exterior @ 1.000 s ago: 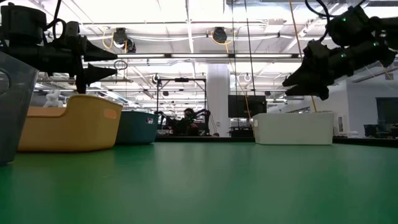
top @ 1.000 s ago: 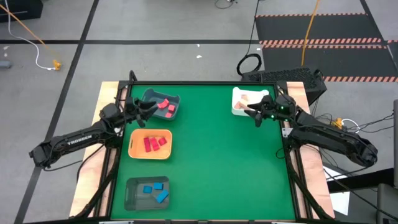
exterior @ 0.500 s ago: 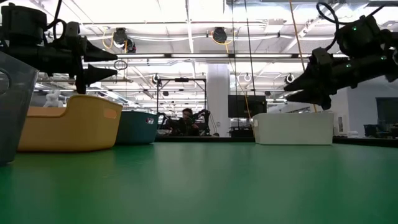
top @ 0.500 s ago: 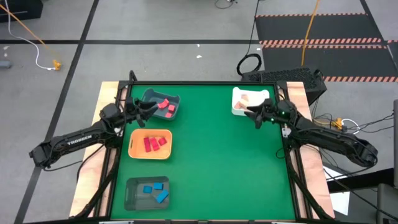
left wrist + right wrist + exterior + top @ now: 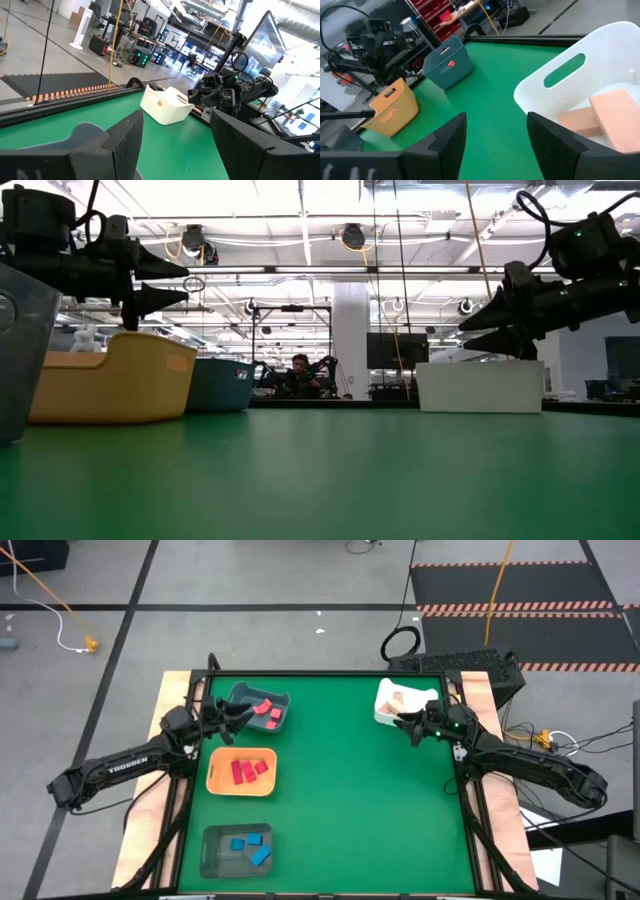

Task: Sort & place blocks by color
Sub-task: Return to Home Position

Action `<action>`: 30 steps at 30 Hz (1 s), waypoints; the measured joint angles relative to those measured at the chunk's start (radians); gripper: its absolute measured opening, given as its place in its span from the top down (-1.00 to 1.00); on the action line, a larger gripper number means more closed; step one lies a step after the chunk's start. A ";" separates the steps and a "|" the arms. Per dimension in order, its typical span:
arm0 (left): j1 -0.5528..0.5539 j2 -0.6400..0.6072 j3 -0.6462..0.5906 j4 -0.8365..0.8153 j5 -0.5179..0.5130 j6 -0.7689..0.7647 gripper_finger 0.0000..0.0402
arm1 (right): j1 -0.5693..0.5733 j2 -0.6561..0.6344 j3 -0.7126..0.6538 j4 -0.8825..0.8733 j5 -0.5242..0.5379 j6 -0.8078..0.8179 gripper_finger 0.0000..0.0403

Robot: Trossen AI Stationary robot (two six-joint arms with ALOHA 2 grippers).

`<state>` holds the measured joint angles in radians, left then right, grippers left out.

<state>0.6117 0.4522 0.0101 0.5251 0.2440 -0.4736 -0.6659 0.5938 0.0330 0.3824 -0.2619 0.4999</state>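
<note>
The blocks lie in four trays. Red ones point(image 5: 266, 711) sit in the blue-grey tray point(image 5: 246, 695) at the far left, and more red ones point(image 5: 246, 771) in the orange tray point(image 5: 214, 776). Blue ones point(image 5: 251, 845) are in the grey tray point(image 5: 210, 852) at the near left. Pale pink ones point(image 5: 602, 119) lie in the white tray point(image 5: 384, 715) at the far right. My left gripper point(image 5: 228, 718) hovers open and level beside the blue-grey tray. My right gripper point(image 5: 403, 724) is open at the white tray's near rim point(image 5: 540, 107), with nothing between its fingers. My right gripper stands level and low at the white tray's near rim, coming from the table's right side. Whether a finger point(image 5: 555, 145) touches the rim I cannot tell. My left gripper touches nothing.
The green mat point(image 5: 350, 800) is bare between the left-hand trays and the white tray. A raised black frame point(image 5: 470, 830) borders the mat. In the low view the orange tray point(image 5: 110, 385) and the white tray point(image 5: 480, 387) stand on the mat.
My right gripper has sunk toward the mat at the white tray's near rim and tilted up a little toward level. The white tray has slid slightly toward the table's right edge and turned a little.
</note>
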 joint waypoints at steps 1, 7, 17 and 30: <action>0.000 0.000 0.000 0.000 0.000 0.001 -0.16 | 0.000 0.000 0.000 0.000 -0.001 0.005 0.00; 0.000 0.000 0.000 0.000 0.000 0.000 -0.16 | 0.001 0.000 -0.001 0.179 -0.054 0.011 0.00; 0.000 -0.012 0.001 -0.004 0.000 0.000 -0.16 | 0.000 0.000 -0.003 0.299 -0.056 0.042 0.00; 0.000 -0.176 0.001 -0.005 0.001 -0.003 -0.16 | 0.000 0.000 -0.004 0.293 -0.056 0.036 0.00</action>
<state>0.6117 0.2759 0.0109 0.5205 0.2447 -0.4763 -0.6655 0.5941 0.0288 0.6754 -0.3180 0.5357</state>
